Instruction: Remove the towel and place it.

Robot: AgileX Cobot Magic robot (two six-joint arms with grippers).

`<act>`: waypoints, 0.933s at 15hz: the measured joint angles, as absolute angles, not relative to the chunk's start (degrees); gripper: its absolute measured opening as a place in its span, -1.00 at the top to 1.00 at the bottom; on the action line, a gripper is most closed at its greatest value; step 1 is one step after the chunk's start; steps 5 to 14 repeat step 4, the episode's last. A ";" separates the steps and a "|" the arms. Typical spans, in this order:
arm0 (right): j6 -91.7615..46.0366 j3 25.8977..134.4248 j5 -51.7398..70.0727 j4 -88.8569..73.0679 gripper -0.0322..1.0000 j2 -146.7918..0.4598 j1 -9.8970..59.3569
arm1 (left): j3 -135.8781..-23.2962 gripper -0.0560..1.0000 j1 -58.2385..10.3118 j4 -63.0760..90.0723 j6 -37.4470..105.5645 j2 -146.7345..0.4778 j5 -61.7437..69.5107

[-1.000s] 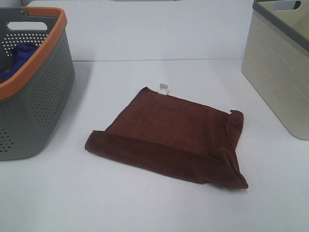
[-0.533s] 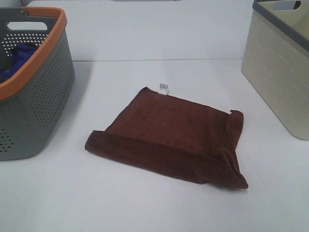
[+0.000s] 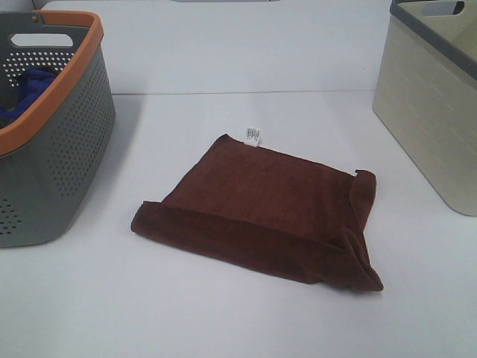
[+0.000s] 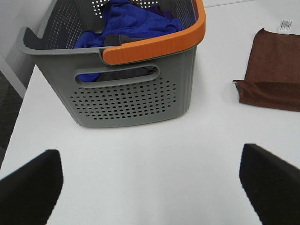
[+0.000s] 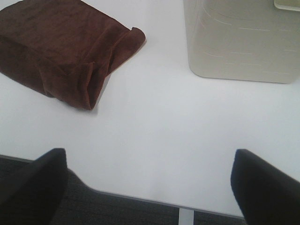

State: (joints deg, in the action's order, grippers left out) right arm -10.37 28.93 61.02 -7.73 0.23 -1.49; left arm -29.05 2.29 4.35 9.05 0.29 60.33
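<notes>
The towel (image 3: pixel 261 212) lies flat on the white table (image 3: pixel 223 313), about midway between the grey basket with the orange rim (image 3: pixel 52 142) on my left side and the beige bin (image 3: pixel 432 112) on my right. It is folded into a rough rectangle whose long axis runs on a diagonal, from the low corner nearest the grey basket across to the bunched, doubled-over corner toward the beige bin; its small white tag (image 3: pixel 253 135) sits at the far edge. Both my grippers are back at the near edge of the table and out of the high view. My left gripper (image 4: pixel 150 187) stands wide open with nothing between its fingers, facing the grey basket, where a blue cloth (image 4: pixel 126 23) is heaped; from there the towel shows only as a corner off toward the table's middle. My right gripper (image 5: pixel 150 187) is likewise spread wide and empty, hanging over the table's near edge, and the towel's bunched corner (image 5: pixel 84 79) lies ahead of it and across toward my left side, with bare table between. I judge that raised fold the easier thing to pinch, and my right arm looks the nearer to it, though both are still well apart from the cloth.
</notes>
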 joint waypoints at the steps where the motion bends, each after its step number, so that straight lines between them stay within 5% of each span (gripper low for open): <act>1: -10.37 28.93 61.02 -7.73 -0.67 0.23 -1.49 | -29.05 -0.95 2.29 4.35 9.05 0.29 60.33; 14: -10.37 28.93 61.02 -7.79 -0.67 0.23 -1.49 | -29.05 -0.95 2.29 4.35 9.05 0.29 60.33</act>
